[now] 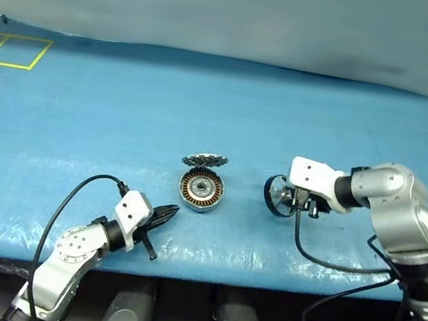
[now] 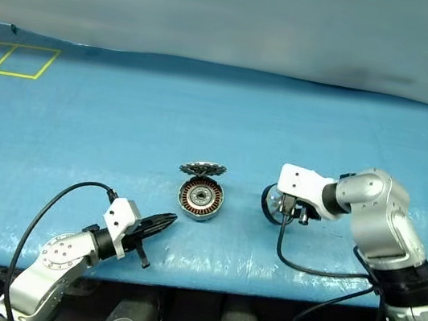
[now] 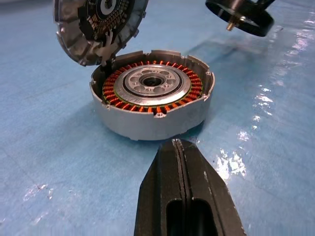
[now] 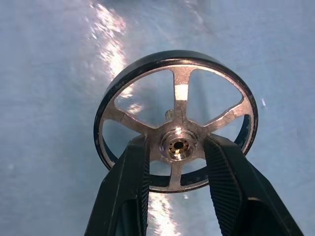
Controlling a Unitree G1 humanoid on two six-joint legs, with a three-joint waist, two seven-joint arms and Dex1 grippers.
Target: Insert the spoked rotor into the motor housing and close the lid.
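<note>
The motor housing (image 1: 200,189) sits mid-table, its copper winding ring and silver hub (image 3: 149,83) facing up. The lid (image 1: 205,160) stands tilted open at the housing's far rim, inner face toward me (image 3: 98,24). My right gripper (image 4: 176,142) is shut on the spoked rotor (image 4: 147,66), its fingers (image 4: 133,172) clamping the hub from both sides. The rotor (image 1: 276,195) hangs just above the table, to the right of the housing and apart from it. My left gripper (image 1: 168,212) is shut and empty, pointing at the housing from the near left, a short gap away (image 3: 178,147).
A blue sheet (image 1: 81,123) covers the table, and its front edge (image 1: 206,261) runs under both arms. Yellow tape squares (image 1: 11,51) mark the far left corner. Black cables (image 1: 328,264) trail from the right wrist over the table edge.
</note>
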